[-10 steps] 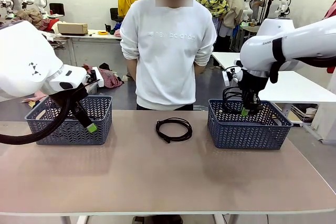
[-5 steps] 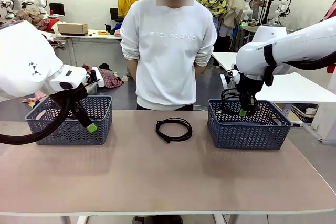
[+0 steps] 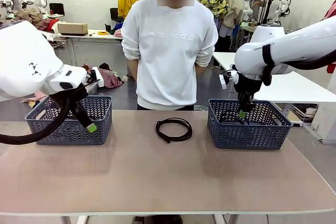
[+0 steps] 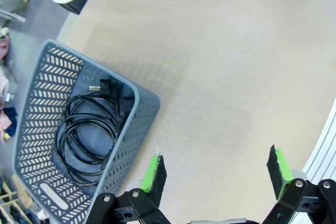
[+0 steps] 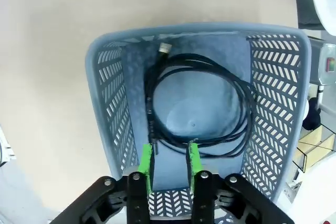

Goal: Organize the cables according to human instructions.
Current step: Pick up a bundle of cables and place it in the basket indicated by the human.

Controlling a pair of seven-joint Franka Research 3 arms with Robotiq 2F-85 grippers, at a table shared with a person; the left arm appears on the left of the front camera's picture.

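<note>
A coiled black cable (image 5: 202,103) lies flat on the floor of the right grey basket (image 5: 105,93). Just above it my right gripper (image 5: 169,163) hangs open, with nothing between its green pads; the front view has it over that basket (image 3: 243,113). A second cable (image 3: 174,128) rests on the table in front of the person. A third cable (image 4: 86,135) lies coiled in the left grey basket (image 4: 134,116). My left gripper (image 4: 216,170) is wide open and holds nothing, high over the table by that basket's front (image 3: 90,127).
The person in a white sweatshirt (image 3: 170,51) stands at the far edge with hands behind the back. The two baskets (image 3: 71,129) (image 3: 247,132) sit near the far corners. Bare tabletop (image 3: 168,177) stretches toward me.
My right gripper has opened and let go of the cable, which has dropped from above the rim onto the right basket's floor. The left arm has not moved.
</note>
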